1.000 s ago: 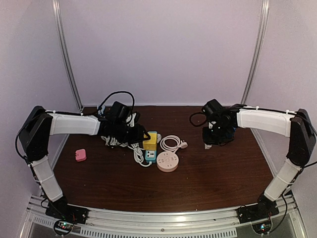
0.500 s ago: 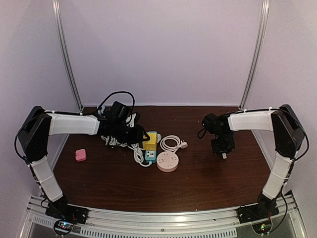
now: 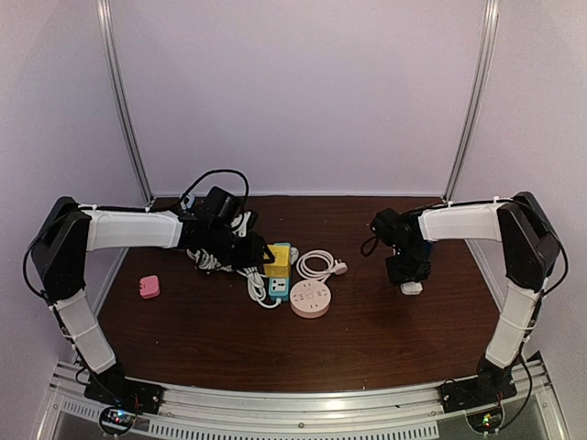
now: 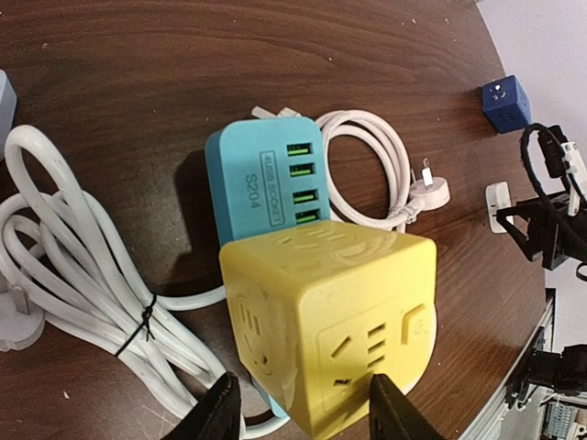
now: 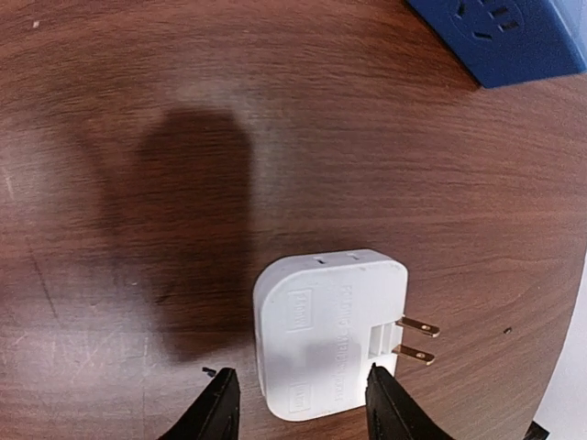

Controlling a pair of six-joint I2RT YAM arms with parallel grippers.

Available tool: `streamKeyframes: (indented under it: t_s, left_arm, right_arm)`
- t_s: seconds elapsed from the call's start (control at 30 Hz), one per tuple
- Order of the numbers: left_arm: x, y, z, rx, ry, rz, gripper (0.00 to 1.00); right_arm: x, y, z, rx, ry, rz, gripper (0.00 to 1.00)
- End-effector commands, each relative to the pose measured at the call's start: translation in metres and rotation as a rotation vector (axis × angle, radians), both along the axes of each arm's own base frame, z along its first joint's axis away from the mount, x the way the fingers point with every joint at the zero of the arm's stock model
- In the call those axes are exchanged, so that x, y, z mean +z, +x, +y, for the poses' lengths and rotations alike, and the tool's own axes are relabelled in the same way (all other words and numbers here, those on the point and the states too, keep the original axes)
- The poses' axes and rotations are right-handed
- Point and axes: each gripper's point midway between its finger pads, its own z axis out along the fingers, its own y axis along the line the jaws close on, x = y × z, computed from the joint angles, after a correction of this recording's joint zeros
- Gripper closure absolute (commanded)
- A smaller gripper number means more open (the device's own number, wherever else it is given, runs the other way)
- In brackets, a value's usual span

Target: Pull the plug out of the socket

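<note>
A white two-pin plug adapter point(image 5: 330, 335) lies flat on the brown table, pins pointing right, free of any socket. It also shows in the top view point(image 3: 411, 288). My right gripper point(image 5: 295, 403) is open just over it, one finger on each side, not touching; in the top view the right gripper point(image 3: 406, 275) sits at mid right. My left gripper point(image 4: 303, 405) is part open just above a yellow cube socket point(image 4: 330, 321), which is tilted over a teal strip. In the top view the left gripper point(image 3: 261, 255) sits at the cube point(image 3: 278, 257).
A teal USB power strip point(image 4: 266, 174) lies under the cube, with a white coiled cable and plug point(image 4: 385, 174) beside it and a bundled white cord point(image 4: 83, 275) to the left. A round pink socket point(image 3: 310, 299), a small pink block point(image 3: 149, 287) and a blue cube socket point(image 5: 500, 37) are nearby.
My right gripper came down from higher up to the table on the right, set the white plug down and opened. My left gripper has stayed at the yellow cube.
</note>
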Motion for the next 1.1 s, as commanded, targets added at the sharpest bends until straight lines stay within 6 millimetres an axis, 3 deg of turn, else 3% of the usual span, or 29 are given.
streamKeyframes:
  t_s: [0.0,0.17,0.37,0.57,0.67,0.9,1.0,1.07]
  left_arm:
    - [0.013,0.002,-0.002,-0.007,0.028,-0.038,0.5]
    - [0.019,0.003,-0.004,0.005,0.063,-0.058,0.42]
    - [0.026,0.003,-0.011,0.022,0.147,-0.094,0.21]
    - [0.022,0.008,-0.018,0.067,0.345,-0.128,0.11]
    - [0.015,0.011,-0.014,0.101,0.474,-0.139,0.1]
    - [-0.007,0.009,-0.019,0.112,0.523,-0.103,0.11]
    - [-0.01,0.01,-0.02,0.118,0.542,-0.097,0.17]
    - [-0.008,0.012,-0.021,0.124,0.547,-0.104,0.26]
  right_arm:
    - [0.024,0.012,0.025,0.023,0.141,-0.069,0.5]
    - [0.043,0.019,0.052,0.055,0.303,-0.126,0.44]
    - [0.068,0.03,0.082,0.083,0.494,-0.217,0.37]
    - [0.087,0.038,0.11,0.119,0.664,-0.283,0.25]
    - [0.096,0.04,0.12,0.146,0.73,-0.309,0.19]
    - [0.11,0.039,0.138,0.209,0.849,-0.351,0.14]
    - [0.112,0.039,0.145,0.228,0.889,-0.354,0.14]
    - [0.111,0.039,0.15,0.238,0.91,-0.352,0.14]
